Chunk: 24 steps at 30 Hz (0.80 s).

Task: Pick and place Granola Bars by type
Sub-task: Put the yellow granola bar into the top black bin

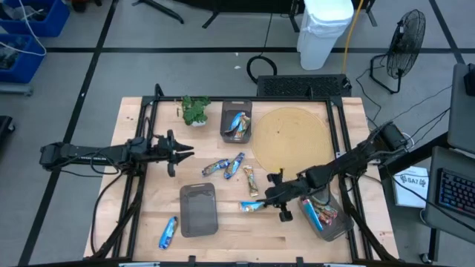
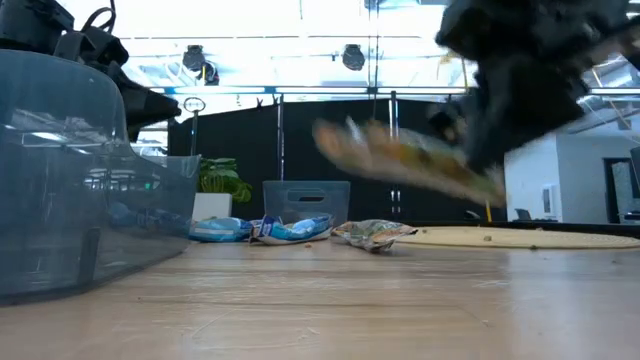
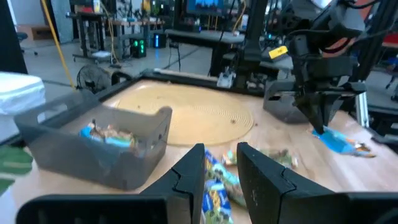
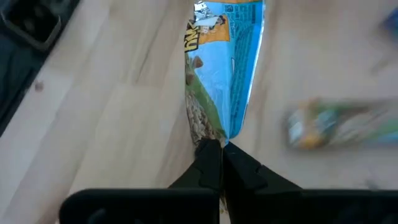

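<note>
Blue granola bar [image 4: 225, 68] held by the right gripper [image 4: 219, 152] above the table [image 1: 245, 233].
Its fingers are pinched tight on the wrapper's end; the left gripper [image 3: 219, 163] is slightly parted, empty, near 2 loose bars [image 1: 225, 166].

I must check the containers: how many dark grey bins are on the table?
3: one bin beside the plant, one at the front centre, one under the right arm.
</note>
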Available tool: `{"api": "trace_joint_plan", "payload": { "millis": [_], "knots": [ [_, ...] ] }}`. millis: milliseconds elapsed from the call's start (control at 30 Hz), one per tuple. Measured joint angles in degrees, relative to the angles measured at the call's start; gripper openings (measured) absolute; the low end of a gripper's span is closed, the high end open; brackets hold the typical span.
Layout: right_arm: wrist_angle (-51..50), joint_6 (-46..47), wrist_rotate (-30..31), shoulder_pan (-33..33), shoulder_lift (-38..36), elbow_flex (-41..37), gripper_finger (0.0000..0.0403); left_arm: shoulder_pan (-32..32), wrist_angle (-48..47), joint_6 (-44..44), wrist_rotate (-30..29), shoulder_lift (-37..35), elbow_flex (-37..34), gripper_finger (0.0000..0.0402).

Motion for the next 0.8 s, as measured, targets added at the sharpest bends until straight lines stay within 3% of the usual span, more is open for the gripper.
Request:
{"api": "trace_joint_plan", "payload": {
  "millis": [133,367,533,800],
  "knots": [
    [4.39,-7.09,4.63,0.0,-4.13,-0.44,0.0,0.0,3.12,0.31,0.0,-0.02,0.0,0.0097],
    [29.43,-17.34,5.89,-2.94,-8.1,-9.42,0.0,-0.01,5.49,1.13,-0.02,0.0,0.0,0.0097],
    [41.63,-17.65,0.57,-9.21,-8.48,-15.17,0.0,-0.22,9.7,2.48,0.33,0.13,0.0,0.0097],
    [48.13,-22.26,-1.14,-18.9,-8.45,-15.74,0.0,-0.83,20.95,6.23,-2.83,6.15,0.0,0.0099]
  ]
}}
